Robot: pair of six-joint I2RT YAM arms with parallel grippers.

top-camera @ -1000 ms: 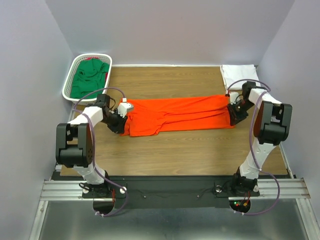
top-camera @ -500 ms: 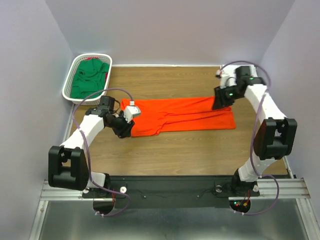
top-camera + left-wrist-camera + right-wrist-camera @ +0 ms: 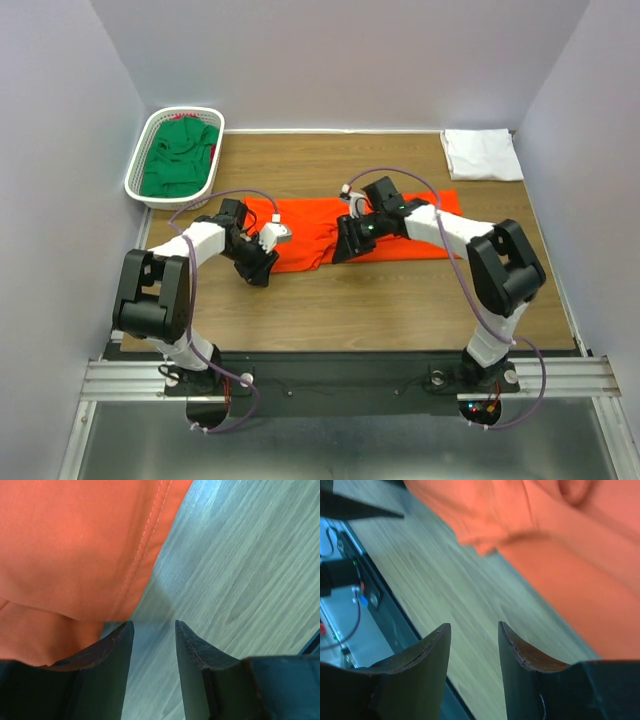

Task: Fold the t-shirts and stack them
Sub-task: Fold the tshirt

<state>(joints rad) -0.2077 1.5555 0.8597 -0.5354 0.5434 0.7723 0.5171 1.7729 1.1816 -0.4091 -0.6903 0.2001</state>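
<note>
The orange-red t-shirt [image 3: 330,222] lies folded in a long strip across the middle of the table. My left gripper [image 3: 262,270] is open and empty, low over bare wood at the shirt's near left corner; the shirt's hem [image 3: 145,550] shows just ahead of its fingers [image 3: 112,650]. My right gripper [image 3: 345,250] is open and empty at the shirt's near edge around its middle; the shirt [image 3: 580,540] fills the upper right of its view. A white t-shirt [image 3: 481,153] lies folded at the far right corner. A dark green t-shirt [image 3: 178,155] fills the basket.
The white mesh basket [image 3: 142,150] stands at the far left corner. Bare wooden table [image 3: 380,300] stretches from the shirt to the near edge, where the black rail with the arm bases [image 3: 330,380] runs. Grey walls close three sides.
My right arm has swung from the shirt's far right end to its near middle edge. My left gripper has shifted slightly toward me, off the shirt's left end onto bare wood.
</note>
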